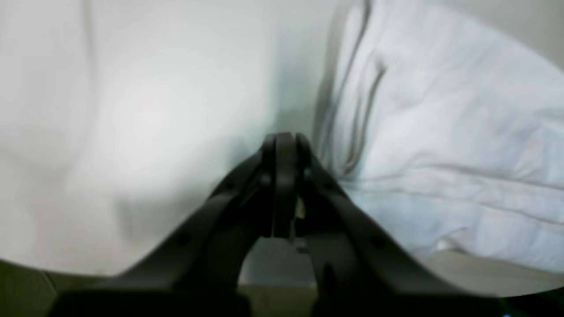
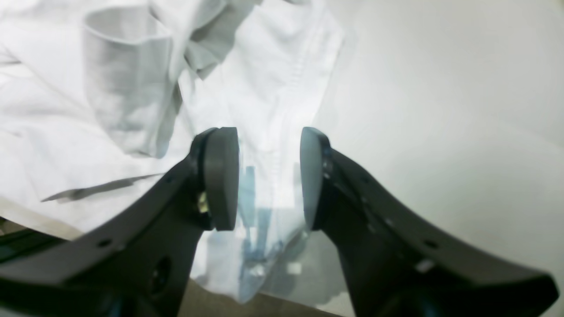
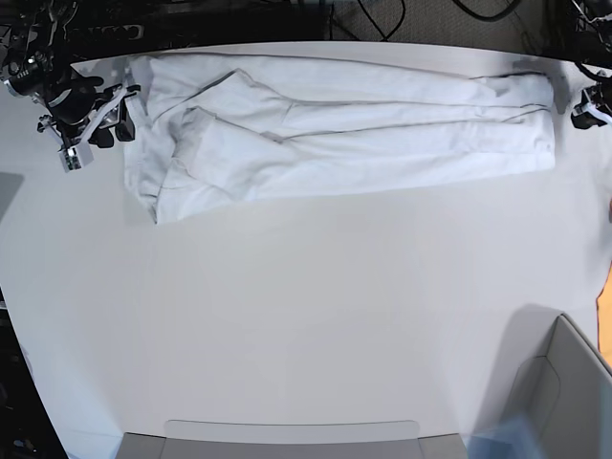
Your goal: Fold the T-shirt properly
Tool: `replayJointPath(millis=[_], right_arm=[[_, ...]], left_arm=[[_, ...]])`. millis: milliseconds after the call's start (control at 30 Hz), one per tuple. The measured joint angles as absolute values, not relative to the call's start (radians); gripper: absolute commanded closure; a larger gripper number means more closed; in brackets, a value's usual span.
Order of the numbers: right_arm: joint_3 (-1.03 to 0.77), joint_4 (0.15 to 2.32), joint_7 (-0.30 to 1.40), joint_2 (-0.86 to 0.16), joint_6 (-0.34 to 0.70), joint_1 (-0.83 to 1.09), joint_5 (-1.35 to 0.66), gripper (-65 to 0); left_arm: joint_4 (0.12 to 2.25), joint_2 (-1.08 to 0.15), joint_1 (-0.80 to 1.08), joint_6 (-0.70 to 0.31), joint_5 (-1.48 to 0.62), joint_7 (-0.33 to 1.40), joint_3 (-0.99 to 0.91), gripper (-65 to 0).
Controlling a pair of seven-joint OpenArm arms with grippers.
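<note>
lying stretched across table: t-shirt

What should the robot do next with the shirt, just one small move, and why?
Probably lower the right gripper toward the T-shirt edge lying below its open jaws. The left gripper looks shut at the shirt's other end, though I cannot tell whether it holds cloth. The shirt lies stretched in a long band on the table, so gripping both ends seems needed before folding.

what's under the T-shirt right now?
The white tabletop; the T-shirt lies stretched across its far edge in a long folded band. Whatever may sit beneath the cloth layers is covered and cannot be seen.
</note>
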State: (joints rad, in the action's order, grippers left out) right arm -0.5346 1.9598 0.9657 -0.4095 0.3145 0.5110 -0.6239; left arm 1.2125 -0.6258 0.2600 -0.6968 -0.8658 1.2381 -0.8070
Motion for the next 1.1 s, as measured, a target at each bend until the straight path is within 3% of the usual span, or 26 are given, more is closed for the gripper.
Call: replayJointPath(millis=[200, 267, 333, 467, 633, 733, 967, 1100], right_arm=[[-0.535, 1.96, 0.966, -0.41, 0.315, 0.508, -0.624, -23.5], [-0.535, 1.96, 0.965, -0.41, 0.315, 0.507, -0.624, -23.5], [-0.535, 1.96, 0.965, -0.41, 0.315, 0.507, -0.623, -23.5], [-0.533, 1.96, 0.966, -0.41, 0.315, 0.507, -0.623, -23.5], [-0.533, 1.96, 0.965, -0.408, 0.315, 0.507, -0.624, -23.5], [-0.533, 1.96, 0.965, -0.41, 0.315, 0.507, -0.623, -23.5], [-0.532, 1.959, 0.966, -0.406, 0.315, 0.508, -0.62, -23.5], [-0.53, 1.959, 0.965, -0.406, 0.315, 0.507, -0.624, -23.5]], left_arm=[[1.261, -0.61, 0.258, -0.697, -0.864, 1.227, -0.826, -0.7], [1.29, -0.589, 0.265, -0.696, -0.857, 1.236, -0.826, -13.0], [1.363, -0.565, 0.27, -0.693, -0.855, 1.233, -0.827, -19.6], [1.501, -0.541, 0.274, -0.698, -0.932, 1.227, -0.857, -17.7], [1.499, -0.533, 0.288, -0.697, -0.91, 1.234, -0.823, -17.6], [1.5, -0.526, 0.284, -0.575, -0.919, 1.225, -0.823, -17.3], [1.43, -0.507, 0.282, -0.569, -0.984, 1.227, -0.828, -13.2], [1.404, -0.506, 0.285, -0.569, -0.98, 1.207, -0.828, -18.1]])
